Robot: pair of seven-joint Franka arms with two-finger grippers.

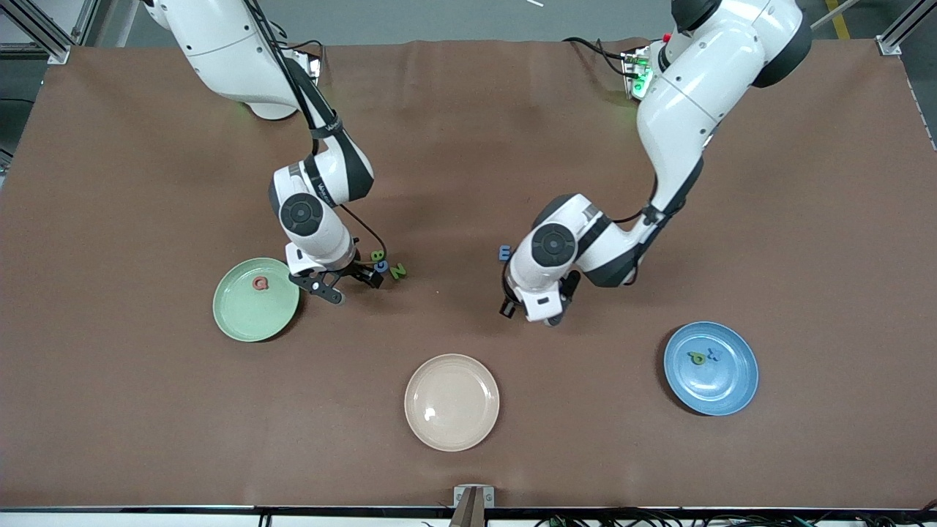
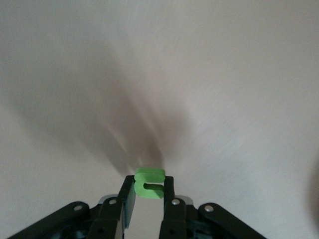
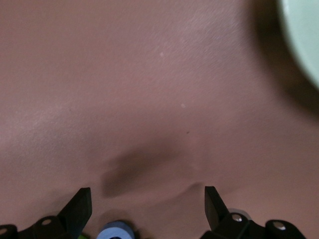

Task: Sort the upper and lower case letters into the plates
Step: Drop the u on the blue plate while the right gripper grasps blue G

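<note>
We see the right gripper low over the brown counter with its fingers spread wide and gripping nothing; the pale mint green plate, round and glossy, sits just beside them toward the right arm's end of the counter and carries a small red letter. A green letter B and a green letter N lie close to those fingers. Nearer the front camera rests a bare cream-beige plate. The left gripper has its fingers pinched tight on a flat bright green letter, with a blue letter E close by. The medium blue plate, toward the left arm's end, holds a green piece and a blue piece.
</note>
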